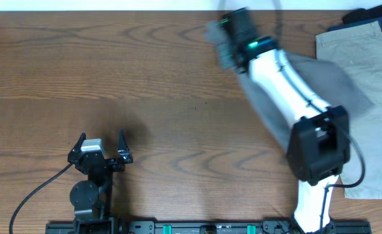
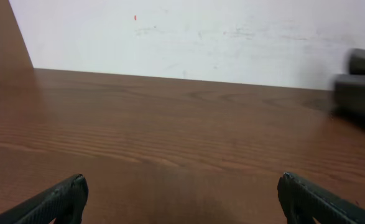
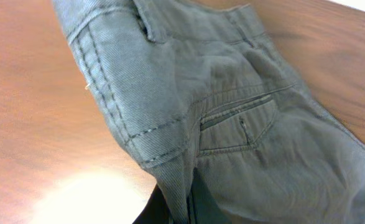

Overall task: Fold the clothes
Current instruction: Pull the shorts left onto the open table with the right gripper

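Note:
The mid grey shorts (image 1: 337, 88) hang from my right gripper (image 1: 224, 40), which is shut on their edge near the table's far middle; the cloth trails back under the arm toward the right. In the right wrist view the grey shorts (image 3: 232, 124) fill the frame, a stitched pocket showing, pinched at my right gripper (image 3: 188, 211). My left gripper (image 1: 101, 144) is open and empty at the near left; its fingers (image 2: 182, 199) frame bare table. A pale beige pair (image 1: 366, 65) lies at the right, a dark navy pair (image 1: 373, 14) behind it.
The wooden table (image 1: 112, 71) stretches across the left and middle. A white wall (image 2: 188, 37) stands beyond the far edge. A blurred dark shape (image 2: 359, 84), my right gripper, shows at the right of the left wrist view.

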